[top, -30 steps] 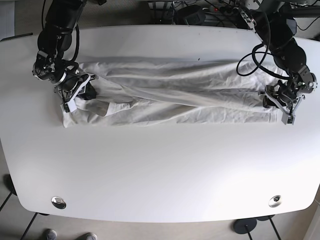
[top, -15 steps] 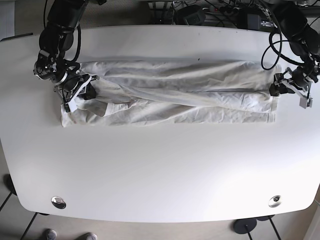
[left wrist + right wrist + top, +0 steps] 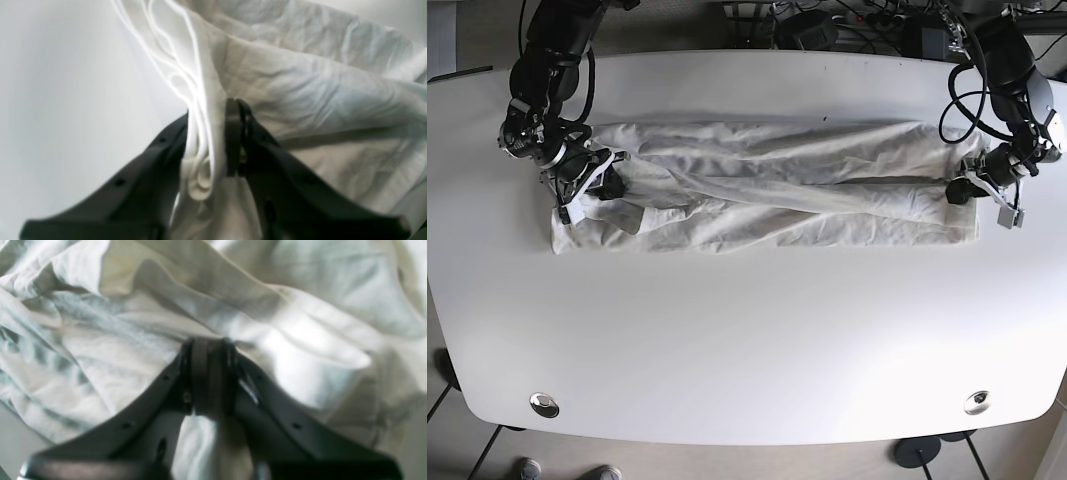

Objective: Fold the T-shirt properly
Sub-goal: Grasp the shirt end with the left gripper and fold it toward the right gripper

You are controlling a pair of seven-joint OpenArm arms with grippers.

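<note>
A white T-shirt (image 3: 767,195) lies crumpled and stretched sideways across the far half of the white table (image 3: 747,340). In the base view my left gripper (image 3: 962,192) is at the shirt's right end. The left wrist view shows this gripper (image 3: 213,133) shut on a bunched fold of the shirt's edge (image 3: 300,83). My right gripper (image 3: 592,185) is at the shirt's left end. In the right wrist view this gripper (image 3: 208,353) has its jaws pressed together, with wrinkled shirt fabric (image 3: 100,350) around and below the fingers.
Two round metal fittings (image 3: 544,404) (image 3: 976,402) sit near the table's front edge. Cables and equipment (image 3: 827,25) lie behind the far edge. Bare tabletop lies in front of the shirt.
My left gripper moved from beside the middle of the shirt's right edge slightly down and sideways, closing on the right edge. My right gripper stayed almost still at the left end.
</note>
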